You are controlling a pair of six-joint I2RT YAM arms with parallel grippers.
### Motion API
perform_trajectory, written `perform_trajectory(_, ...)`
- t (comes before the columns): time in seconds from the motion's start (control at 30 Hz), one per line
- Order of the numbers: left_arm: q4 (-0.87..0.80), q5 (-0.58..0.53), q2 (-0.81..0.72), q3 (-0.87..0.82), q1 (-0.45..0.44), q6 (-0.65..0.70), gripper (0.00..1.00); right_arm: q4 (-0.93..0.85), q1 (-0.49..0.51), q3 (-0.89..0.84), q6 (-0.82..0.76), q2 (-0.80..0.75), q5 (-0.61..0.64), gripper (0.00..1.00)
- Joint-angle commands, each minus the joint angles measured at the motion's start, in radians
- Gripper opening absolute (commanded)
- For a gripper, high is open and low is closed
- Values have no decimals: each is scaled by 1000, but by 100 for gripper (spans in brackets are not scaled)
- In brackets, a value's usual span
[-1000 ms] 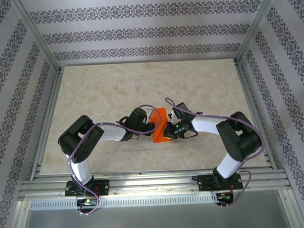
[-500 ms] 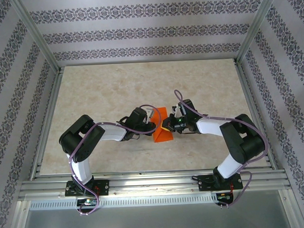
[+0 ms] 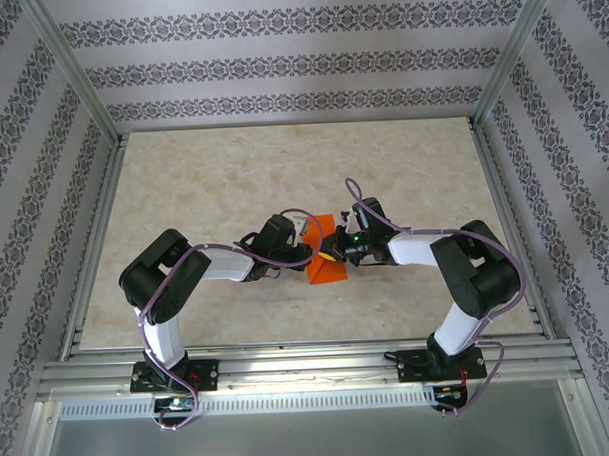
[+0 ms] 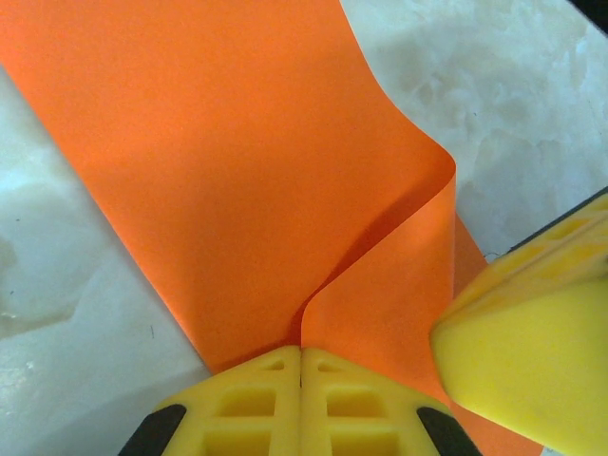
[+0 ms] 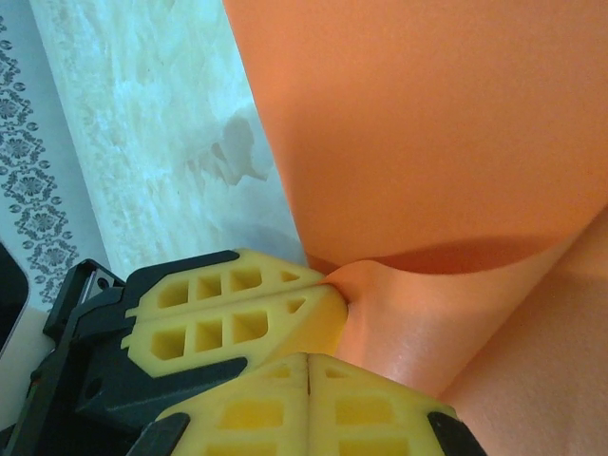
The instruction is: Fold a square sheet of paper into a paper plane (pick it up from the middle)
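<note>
Orange thin square sheet of paper (image 3: 328, 270), frame centre, pinched tight by left gripper (image 4: 301, 359) only; the right has swung inward, bowing the first fold

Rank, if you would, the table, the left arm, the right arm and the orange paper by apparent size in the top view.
1. table
2. left arm and right arm, which look about alike
3. orange paper, smallest
</note>
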Motion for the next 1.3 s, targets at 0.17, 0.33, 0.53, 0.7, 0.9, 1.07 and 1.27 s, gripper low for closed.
perform_trajectory(0.17, -58, 4, 39, -3, 13, 13, 0, 1, 15, 2, -18, 53, 13, 0)
perform_trajectory(0.33, -63, 7, 45, -1, 13, 14, 0, 32, 8, -41, -22, 87, 29, 0)
perform_trajectory(0.53, -66, 8, 49, -2, 13, 14, 0, 62, 4, -70, 2, 97, 35, 0)
perform_trajectory(0.7, -69, 8, 50, -2, 13, 14, 0, 0, -4, -27, -12, 3, 28, 0)
perform_trajectory(0.9, -71, 7, 48, 0, 13, 13, 0, -48, -49, 0, -41, -20, 30, 0)
perform_trajectory(1.07, -74, 11, 50, 6, 13, 13, 0, -70, -58, 13, -62, 40, 52, 0)
perform_trajectory(1.27, -77, 10, 47, 3, 13, 13, 0, -91, -61, -29, -40, 84, 119, 0)
